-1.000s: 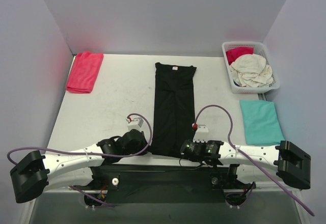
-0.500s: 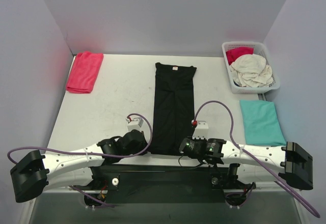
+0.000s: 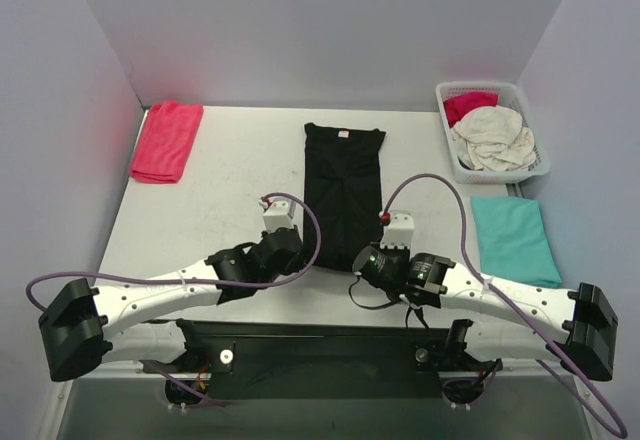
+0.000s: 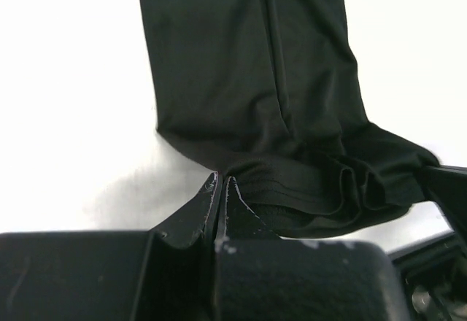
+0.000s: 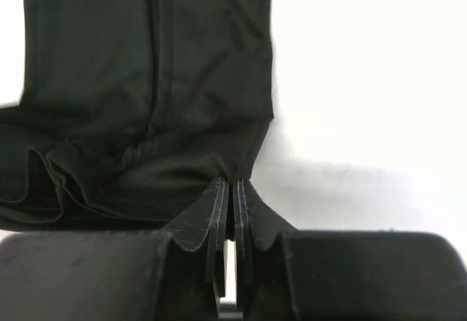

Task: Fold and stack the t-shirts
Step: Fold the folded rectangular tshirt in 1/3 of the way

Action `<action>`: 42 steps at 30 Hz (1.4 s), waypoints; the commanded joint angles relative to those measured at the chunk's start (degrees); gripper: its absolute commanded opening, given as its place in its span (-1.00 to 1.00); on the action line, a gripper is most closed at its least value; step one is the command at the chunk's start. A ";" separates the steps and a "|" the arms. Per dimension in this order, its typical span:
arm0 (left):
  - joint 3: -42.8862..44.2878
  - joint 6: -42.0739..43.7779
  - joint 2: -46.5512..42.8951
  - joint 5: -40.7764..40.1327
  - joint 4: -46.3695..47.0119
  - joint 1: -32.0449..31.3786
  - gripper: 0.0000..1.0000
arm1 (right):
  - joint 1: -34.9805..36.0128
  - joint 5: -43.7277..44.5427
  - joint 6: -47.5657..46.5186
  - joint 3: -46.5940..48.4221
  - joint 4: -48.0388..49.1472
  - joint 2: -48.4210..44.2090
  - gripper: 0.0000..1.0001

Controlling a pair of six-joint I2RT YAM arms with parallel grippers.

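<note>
Arm shells: white, dotted with small dark holes, left (image 3: 150, 295) and right (image 3: 510, 305).
Joint housings: black blocks at lower left (image 3: 70, 328) and lower right (image 3: 590, 328).
Cables: purple loops (image 3: 316, 230), (image 3: 432, 176).
Camera boxes: small, white (image 3: 278, 218), (image 3: 400, 228).
Gripper fingers: black, flat, tapering, with scuffed pale tips (image 4: 193, 215), (image 5: 201, 226).
Base bar: black, at bottom centre (image 3: 320, 345).

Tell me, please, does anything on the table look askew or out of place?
Only the black shirt: its near hem is bunched into folds between the shut left gripper and right gripper, while the rest lies flat. That fits the folding task. The cream shirt sits crumpled in the basket.
</note>
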 commanded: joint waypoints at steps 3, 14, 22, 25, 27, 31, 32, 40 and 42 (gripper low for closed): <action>8.60 6.42 6.35 -6.74 3.06 0.87 -1.00 | -6.14 5.54 -7.99 4.49 -0.87 1.28 -1.00; 19.15 14.60 22.25 -5.26 12.28 8.95 -1.00 | -19.85 0.71 -23.80 11.34 13.80 14.37 -1.00; 30.58 19.16 35.16 2.48 15.98 16.78 -1.00 | -28.38 -5.62 -30.85 20.21 21.27 26.85 -1.00; 34.80 19.87 38.95 4.06 15.19 18.71 -1.00 | -30.49 -7.91 -32.51 23.90 22.16 30.11 -1.00; 36.56 19.87 40.63 5.55 14.58 19.94 -1.00 | -31.90 -9.58 -32.96 26.54 22.16 32.57 -1.00; 39.72 19.79 44.23 6.08 14.05 21.61 -1.00 | -34.18 -12.56 -33.49 29.71 22.51 36.17 -1.00; 40.25 19.70 44.76 6.26 13.96 21.96 -1.00 | -34.54 -13.00 -33.58 30.32 22.60 37.66 -1.00; 41.40 18.38 47.75 5.03 13.52 23.81 -1.00 | -38.31 -16.87 -33.40 34.19 22.78 43.12 -1.00; 41.93 18.29 48.71 5.47 13.43 24.17 -1.00 | -38.93 -17.66 -33.40 34.72 22.87 44.35 -1.00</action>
